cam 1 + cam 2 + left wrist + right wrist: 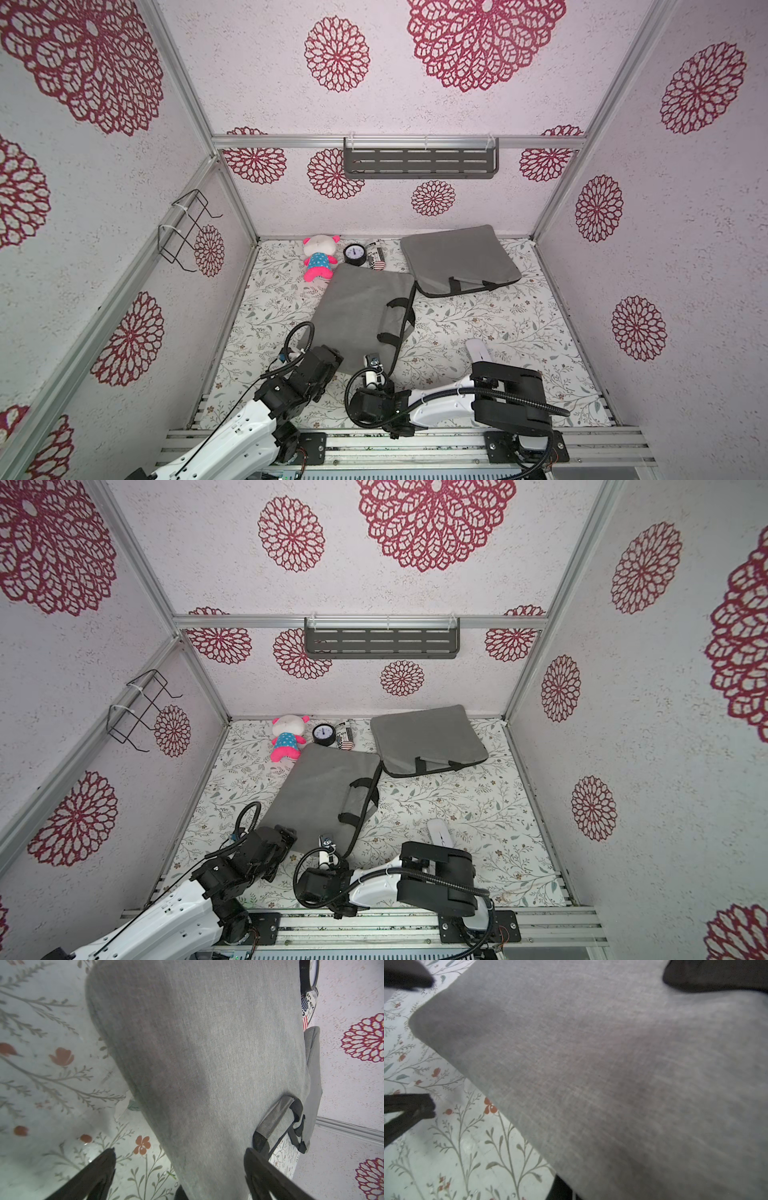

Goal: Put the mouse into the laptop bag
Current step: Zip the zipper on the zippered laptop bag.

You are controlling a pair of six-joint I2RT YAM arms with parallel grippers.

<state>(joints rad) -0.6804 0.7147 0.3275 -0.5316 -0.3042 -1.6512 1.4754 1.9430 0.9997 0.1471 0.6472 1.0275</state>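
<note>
A grey laptop bag (357, 309) with black handles lies flat on the floral table, left of the middle. The white mouse (478, 353) rests to its right, partly behind my right arm, with neither gripper on it. My left gripper (332, 359) is open at the bag's near left corner, and in the left wrist view the bag's near edge runs between its spread fingers (104, 1167). My right gripper (375, 368) is shut on the bag's near edge. Grey fabric (612, 1084) fills the right wrist view, with dark finger parts showing at the left and upper right.
A second grey laptop bag (459, 259) lies at the back right. A pink plush toy (319, 257), a black round dial (354, 253) and a small printed can (376, 259) sit along the back wall. A shelf (419, 160) and wire rack (187, 232) hang on the walls.
</note>
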